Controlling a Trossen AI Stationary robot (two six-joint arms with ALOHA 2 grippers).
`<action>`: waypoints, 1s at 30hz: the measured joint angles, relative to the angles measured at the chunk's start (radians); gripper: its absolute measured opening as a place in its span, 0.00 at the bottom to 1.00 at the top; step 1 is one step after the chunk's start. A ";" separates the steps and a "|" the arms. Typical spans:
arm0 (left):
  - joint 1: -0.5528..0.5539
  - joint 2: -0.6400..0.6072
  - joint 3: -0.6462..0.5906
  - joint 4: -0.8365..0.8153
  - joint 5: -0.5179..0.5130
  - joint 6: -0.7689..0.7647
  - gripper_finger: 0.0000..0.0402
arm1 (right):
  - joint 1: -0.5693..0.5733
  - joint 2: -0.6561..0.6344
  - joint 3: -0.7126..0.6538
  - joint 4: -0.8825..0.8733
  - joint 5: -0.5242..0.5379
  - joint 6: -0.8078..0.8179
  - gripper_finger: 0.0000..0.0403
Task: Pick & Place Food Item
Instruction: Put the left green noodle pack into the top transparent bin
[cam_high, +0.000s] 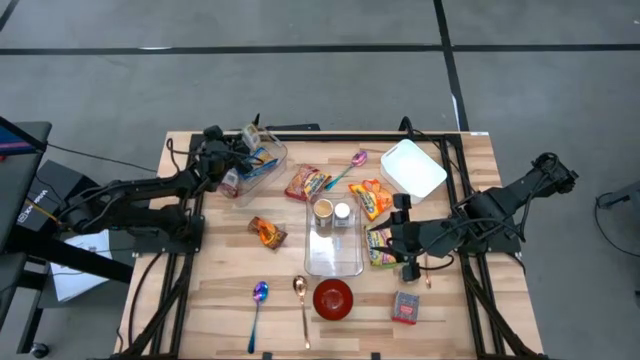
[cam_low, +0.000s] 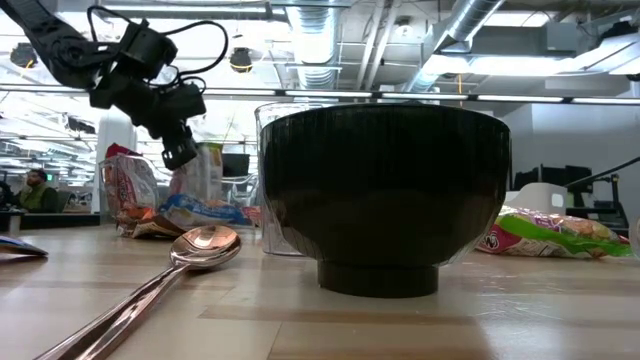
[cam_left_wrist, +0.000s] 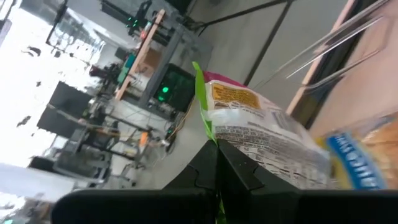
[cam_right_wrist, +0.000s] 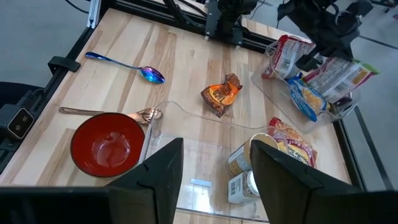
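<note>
A white and yellow food packet (cam_right_wrist: 341, 76) with a green sealed edge sits over a clear bin (cam_high: 268, 170) at the table's far left. My left gripper (cam_high: 243, 150) is shut on it. The bin also holds a blue packet (cam_right_wrist: 303, 98) and a red and white one (cam_right_wrist: 281, 57). My right gripper (cam_high: 400, 240) hangs open above the right side of a clear tray (cam_high: 335, 262) that holds two cans (cam_high: 333, 212). Nothing is between its fingers (cam_right_wrist: 165, 163). My left gripper pinches the packet's green sealed edge (cam_left_wrist: 202, 106) between its two shut fingers (cam_left_wrist: 233, 165). The fingers come from the table's left side, close to level. The packet sticks out past the fingertips, tilted over the bin. I cannot tell whether it touches the bin.
A red bowl (cam_high: 333, 298), two spoons (cam_high: 258, 300) (cam_high: 300, 295) and a small red box (cam_high: 404, 307) lie near the front edge. An orange snack packet (cam_high: 267, 232), further packets (cam_high: 306, 183) (cam_high: 372, 198) (cam_high: 380, 250) and a white container (cam_high: 412, 168) surround the tray.
</note>
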 joint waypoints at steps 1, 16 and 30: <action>-0.002 0.000 -0.003 -0.001 0.012 -0.014 0.00 | 0.000 0.000 0.000 0.000 0.000 0.000 0.45; -0.089 0.001 -0.017 -0.091 0.241 -0.205 0.00 | 0.000 0.000 0.000 0.000 0.000 0.000 0.45; -0.155 0.001 -0.017 -0.163 0.383 -0.494 0.12 | 0.000 0.000 0.000 0.000 -0.001 0.000 0.45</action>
